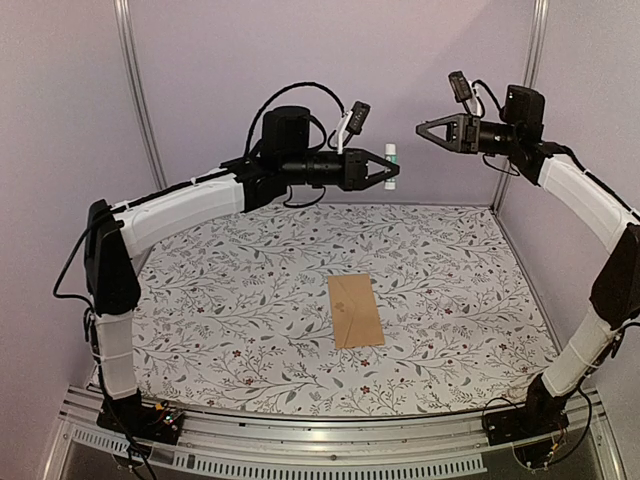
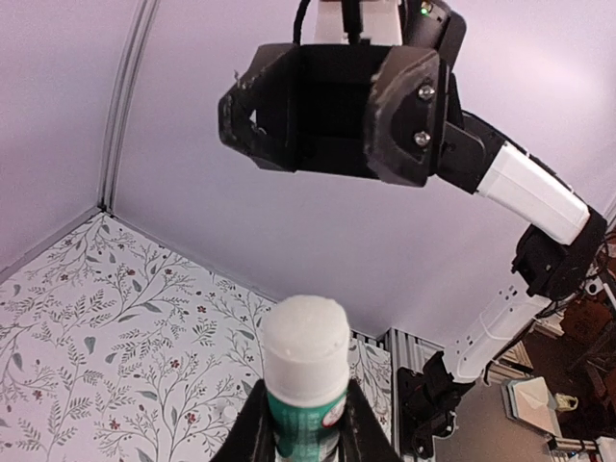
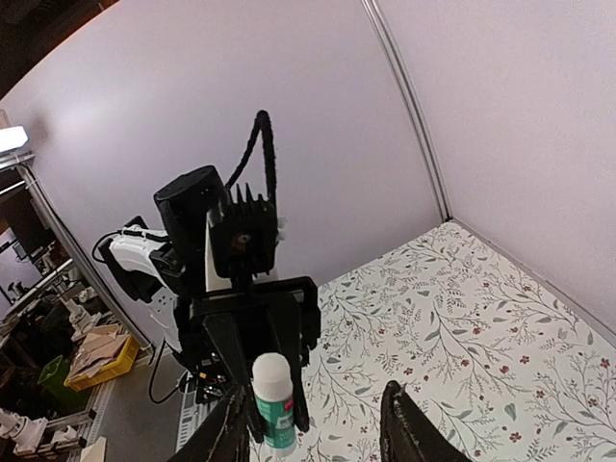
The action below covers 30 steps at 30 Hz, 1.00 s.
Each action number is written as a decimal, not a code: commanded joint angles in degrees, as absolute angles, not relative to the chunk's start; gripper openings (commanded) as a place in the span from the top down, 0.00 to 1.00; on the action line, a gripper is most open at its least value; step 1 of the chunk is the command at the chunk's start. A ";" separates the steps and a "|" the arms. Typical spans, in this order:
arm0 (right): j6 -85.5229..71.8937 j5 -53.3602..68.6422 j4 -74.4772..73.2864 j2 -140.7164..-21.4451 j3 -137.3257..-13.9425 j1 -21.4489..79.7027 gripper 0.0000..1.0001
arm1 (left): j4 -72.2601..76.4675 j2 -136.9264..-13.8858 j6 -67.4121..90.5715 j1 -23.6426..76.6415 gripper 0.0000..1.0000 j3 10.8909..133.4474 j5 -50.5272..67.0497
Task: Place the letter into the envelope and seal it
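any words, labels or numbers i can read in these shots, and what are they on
No text can be read in any view.
Glue stick in the left gripper: the green label has some red and white print, too blurred to read.
Envelope: plain brown, no writing visible.

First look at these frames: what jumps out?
The left gripper, raised high over the far side of the table, is clamped on a white-capped, green-labelled glue stick that stands upright in mid-air. The right gripper faces it at the same height, a short way off, jaws open and empty. Below them, the small tan kraft-paper envelope lies flat near the middle of the floral-patterned tablecloth.
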<state>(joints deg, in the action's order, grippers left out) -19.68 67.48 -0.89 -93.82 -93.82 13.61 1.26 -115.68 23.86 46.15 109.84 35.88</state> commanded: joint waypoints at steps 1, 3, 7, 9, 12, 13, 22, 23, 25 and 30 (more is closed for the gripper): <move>-10.71 68.42 -15.28 -91.74 -93.22 12.09 0.56 | 8.20 -110.84 23.95 45.42 1.00 108.05 34.53; -6.53 70.29 -19.40 -91.92 -92.36 12.54 0.59 | 9.90 -110.56 24.36 45.48 1.00 108.29 35.07; -1.12 74.16 -21.21 -91.61 -90.63 14.76 0.57 | 12.85 -110.93 25.43 45.55 1.00 108.53 36.30; -0.63 75.90 -21.20 -91.71 -90.69 16.52 0.55 | 13.31 -111.48 25.72 45.55 1.00 109.02 37.35; 0.44 77.78 -20.00 -92.51 -91.07 18.93 0.52 | 13.17 -112.26 26.06 45.61 1.00 110.05 38.50; 0.29 78.33 -19.25 -92.61 -91.06 19.93 0.51 | 13.07 -112.36 26.09 45.67 1.00 110.12 38.58; -4.54 78.89 -14.87 -93.76 -92.12 22.77 0.53 | 12.82 -112.63 26.59 45.64 1.00 110.13 39.14; -5.09 78.64 -14.29 -93.84 -92.11 22.76 0.54 | 12.83 -112.67 26.63 45.67 1.00 110.16 39.15; -6.23 78.06 -13.54 -94.03 -92.15 22.76 0.56 | 12.83 -112.70 26.84 45.62 1.00 110.21 39.16; -7.91 77.26 -11.95 -94.45 -92.22 22.77 0.63 | 12.68 -113.00 27.09 45.63 1.00 110.46 39.51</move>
